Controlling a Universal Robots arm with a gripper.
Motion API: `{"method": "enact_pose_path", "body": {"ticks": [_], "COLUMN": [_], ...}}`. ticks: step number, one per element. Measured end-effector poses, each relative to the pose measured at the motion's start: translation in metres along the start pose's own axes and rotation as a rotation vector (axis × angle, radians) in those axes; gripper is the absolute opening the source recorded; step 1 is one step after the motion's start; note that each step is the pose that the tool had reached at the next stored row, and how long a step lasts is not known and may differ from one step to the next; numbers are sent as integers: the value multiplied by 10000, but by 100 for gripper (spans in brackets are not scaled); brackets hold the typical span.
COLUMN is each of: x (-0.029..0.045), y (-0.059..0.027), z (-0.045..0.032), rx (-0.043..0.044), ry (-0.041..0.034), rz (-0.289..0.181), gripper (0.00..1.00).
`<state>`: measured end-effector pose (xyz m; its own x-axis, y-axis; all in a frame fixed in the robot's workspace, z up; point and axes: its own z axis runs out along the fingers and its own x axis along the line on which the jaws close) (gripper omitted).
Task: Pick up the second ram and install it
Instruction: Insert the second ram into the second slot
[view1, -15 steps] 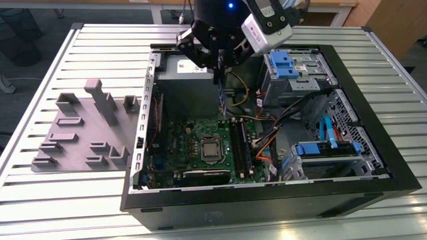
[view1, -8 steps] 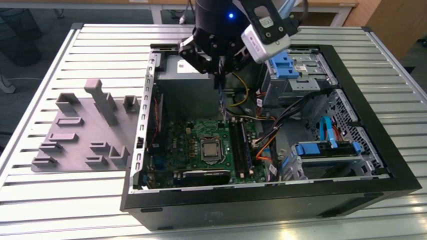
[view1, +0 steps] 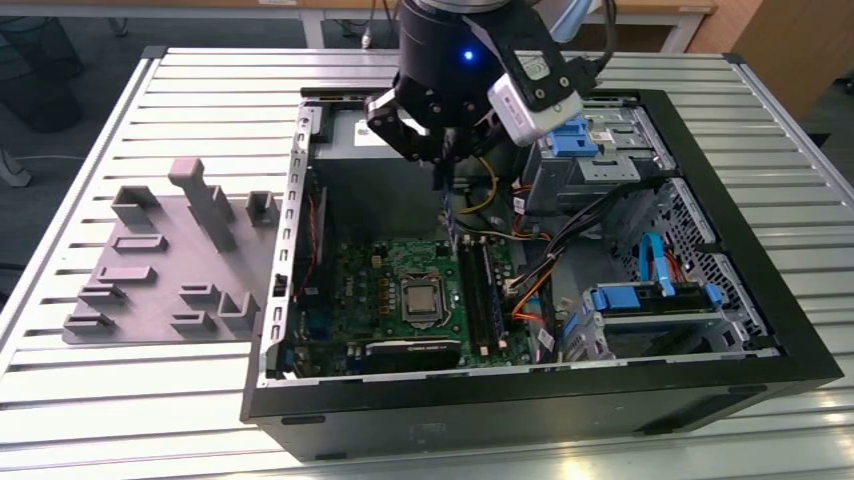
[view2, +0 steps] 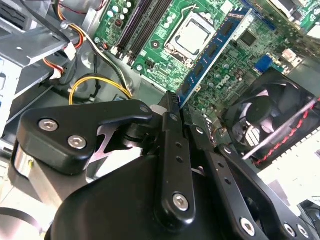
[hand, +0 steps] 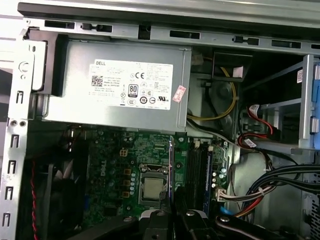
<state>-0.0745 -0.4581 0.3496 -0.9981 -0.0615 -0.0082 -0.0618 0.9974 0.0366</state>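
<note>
1. the black two-fingered gripper is closed on the second ram, a thin dark blue circuit-board stick with black chips, held edge-down above the large green motherboard.
2. in the exterior view, the black memory slots lie toward 5 o'clock of the stick.
3. risk: a tilted or offset stick could miss its slot and scrape the board.
4. risk: the yellow and orange cable bundle close by could snag.
</note>
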Motion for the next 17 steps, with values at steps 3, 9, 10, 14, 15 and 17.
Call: {"method": "enact_pose_path", "body": {"ticks": [3, 9, 10, 14, 15, 17], "x": [-23, -31, -32, -32, -33, -34], "y": [-11, -15, -15, -33, -38, -49], "z": [55, 112, 118, 172, 184, 210], "rx": [0, 76, 90, 91, 92, 93], "ry": [-2, -6, -6, -10, -11, -12], "rz": [50, 263, 297, 409, 434, 487], "gripper": [14, 14, 14, 14, 14, 14]}}
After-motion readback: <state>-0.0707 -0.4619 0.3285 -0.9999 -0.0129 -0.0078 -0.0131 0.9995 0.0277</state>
